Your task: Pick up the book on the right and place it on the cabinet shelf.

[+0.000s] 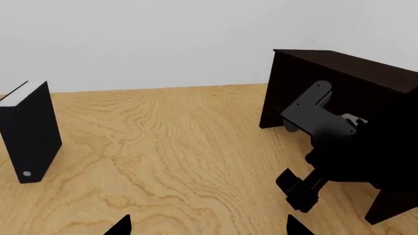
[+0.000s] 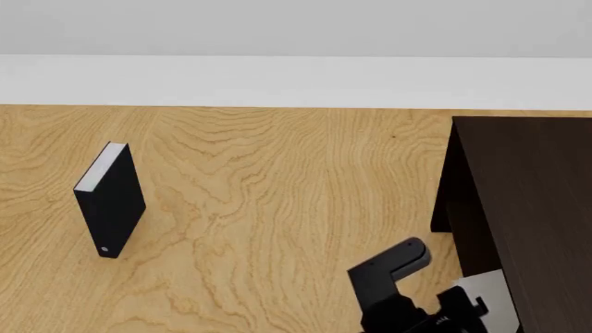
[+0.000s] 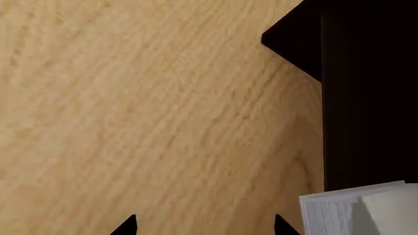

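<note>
The book point(image 3: 356, 211), light grey with white page edges, shows one corner against the dark cabinet point(image 3: 365, 98). In the head view the book point(image 2: 489, 294) pokes out from under the cabinet's top point(image 2: 536, 201), which hides the cabinet shelf. My right gripper point(image 3: 203, 226) is open over bare table, beside the book and not touching it. My left gripper point(image 1: 209, 227) is open too, low over the wood, facing the cabinet point(image 1: 353, 83) and the right arm point(image 1: 320, 125). The left gripper is out of the head view.
A thinner black book point(image 2: 111, 201) stands upright at the table's left, also seen as the black book point(image 1: 29, 132) in the left wrist view. The wooden table point(image 2: 277, 173) runs back to a pale wall. The right arm point(image 2: 393, 274) stands close to the cabinet's front.
</note>
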### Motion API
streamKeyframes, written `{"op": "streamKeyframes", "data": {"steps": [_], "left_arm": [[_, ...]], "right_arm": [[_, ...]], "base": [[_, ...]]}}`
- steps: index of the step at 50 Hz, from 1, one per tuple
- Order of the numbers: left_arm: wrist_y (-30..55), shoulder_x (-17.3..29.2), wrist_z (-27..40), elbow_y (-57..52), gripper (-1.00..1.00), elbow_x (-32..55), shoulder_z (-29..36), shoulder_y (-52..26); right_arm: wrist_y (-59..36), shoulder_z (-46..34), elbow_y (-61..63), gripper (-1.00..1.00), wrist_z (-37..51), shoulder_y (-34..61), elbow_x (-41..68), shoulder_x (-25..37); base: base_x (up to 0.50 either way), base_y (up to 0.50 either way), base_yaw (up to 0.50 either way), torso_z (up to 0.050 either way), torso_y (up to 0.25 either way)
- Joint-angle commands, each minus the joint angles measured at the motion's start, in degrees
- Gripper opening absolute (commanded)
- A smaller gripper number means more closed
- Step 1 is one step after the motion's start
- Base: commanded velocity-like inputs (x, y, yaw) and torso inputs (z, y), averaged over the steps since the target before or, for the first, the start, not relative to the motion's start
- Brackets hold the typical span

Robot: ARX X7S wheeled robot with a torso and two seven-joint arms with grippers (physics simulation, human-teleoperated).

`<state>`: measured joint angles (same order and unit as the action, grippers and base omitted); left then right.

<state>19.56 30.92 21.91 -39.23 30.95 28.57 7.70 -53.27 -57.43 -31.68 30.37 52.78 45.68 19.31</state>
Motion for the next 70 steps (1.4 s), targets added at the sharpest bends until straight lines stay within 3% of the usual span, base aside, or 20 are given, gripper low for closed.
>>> {"op": "streamKeyframes", "data": {"steps": [1, 33, 70], "left_arm": [[-0.1, 0.0, 0.1, 0.1, 1.0, 0.0, 0.2, -0.1], [-0.8, 0.5, 0.6, -0.4, 1.0, 0.2, 0.1, 0.3], [-1.1, 0.7, 0.6, 0.2, 1.0, 0.0, 0.5, -0.5]], "right_arm": [[0.0, -0.5, 3.6, 1.0, 0.4, 0.1, 1.5, 0.8], [-0.7, -2.8, 13.6, 1.0, -2.0, 1.4, 2.3, 0.0], [-8.2, 4.1, 37.5, 1.0, 10.5, 4.3, 9.5, 5.8]], "base": [[0.0, 0.0, 0.0, 0.0, 0.0], [0.0, 0.0, 0.0, 0.0, 0.0], [0.0, 0.0, 0.0, 0.0, 0.0]]}}
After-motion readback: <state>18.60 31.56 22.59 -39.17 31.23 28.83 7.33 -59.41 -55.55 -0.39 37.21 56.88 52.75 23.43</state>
